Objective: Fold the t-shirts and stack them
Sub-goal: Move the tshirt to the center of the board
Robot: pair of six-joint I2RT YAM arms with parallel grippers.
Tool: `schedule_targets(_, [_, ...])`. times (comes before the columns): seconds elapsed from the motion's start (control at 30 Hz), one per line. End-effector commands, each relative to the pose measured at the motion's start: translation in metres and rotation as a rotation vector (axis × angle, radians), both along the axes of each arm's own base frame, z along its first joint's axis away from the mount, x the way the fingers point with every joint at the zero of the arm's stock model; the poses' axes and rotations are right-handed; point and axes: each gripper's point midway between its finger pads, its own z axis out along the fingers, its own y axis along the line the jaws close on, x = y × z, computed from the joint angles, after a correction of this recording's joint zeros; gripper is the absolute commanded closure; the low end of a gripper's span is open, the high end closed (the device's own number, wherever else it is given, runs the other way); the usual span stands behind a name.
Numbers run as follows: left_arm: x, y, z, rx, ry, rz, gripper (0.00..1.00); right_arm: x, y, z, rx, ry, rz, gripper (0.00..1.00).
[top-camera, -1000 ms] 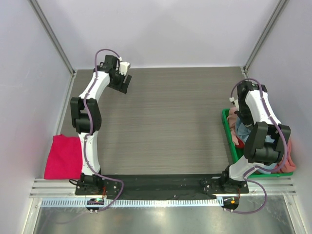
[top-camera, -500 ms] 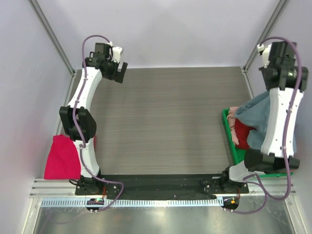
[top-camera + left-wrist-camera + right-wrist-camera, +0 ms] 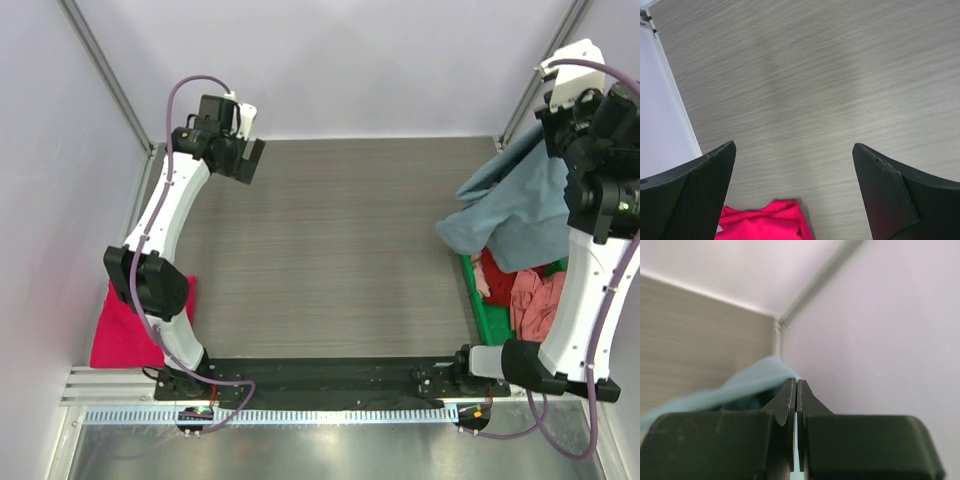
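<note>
High at the far right, my right gripper (image 3: 796, 385) is shut on a fold of the grey-blue t-shirt (image 3: 510, 205). That shirt hangs in the air over the table's right side and the bin's far end, and shows as blurred cloth (image 3: 740, 390) in the right wrist view. A red t-shirt (image 3: 500, 272) and a salmon-pink t-shirt (image 3: 535, 300) lie crumpled in the green bin (image 3: 478, 305). The magenta t-shirt (image 3: 125, 325) lies folded at the near left, its edge (image 3: 765, 222) below my left gripper (image 3: 795, 190). That gripper (image 3: 245, 160) hovers open and empty over the far left of the table.
The grey wood-grain table (image 3: 340, 240) is walled by white panels with metal corner posts (image 3: 105, 75). The left wall's foot (image 3: 670, 115) runs close beside my left gripper. The right arm's upper link (image 3: 580, 290) stands over the bin.
My right arm has risen from the bin, pulling the grey-blue t-shirt up and out with it. My left gripper has opened wider and shifted slightly near the far left corner.
</note>
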Motion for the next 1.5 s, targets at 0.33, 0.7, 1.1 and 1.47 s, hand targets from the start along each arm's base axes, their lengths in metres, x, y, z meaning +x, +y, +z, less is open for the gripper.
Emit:
schedule_targets(0.33, [-0.023, 0.016, 0.033, -0.024, -0.078, 0.013, 0.0, 0.104, 0.22, 0.114, 0.157, -0.453, 0.703, 0.99])
schedule_targets(0.7, [-0.033, 0.032, -0.008, -0.165, -0.062, 0.077, 0.02, 0.188, 0.301, 0.032, 0.157, -0.334, 0.712, 0.99])
schedule_targets(1.1, [-0.043, 0.052, -0.016, 0.03, -0.019, -0.039, 0.05, 0.17, 0.337, -0.043, 0.155, -0.193, 0.924, 0.99])
schedule_targets(1.47, [-0.055, -0.002, -0.06, -0.149, 0.035, -0.195, 0.12, 0.291, 0.369, -0.24, 0.179, 0.146, 0.737, 0.52])
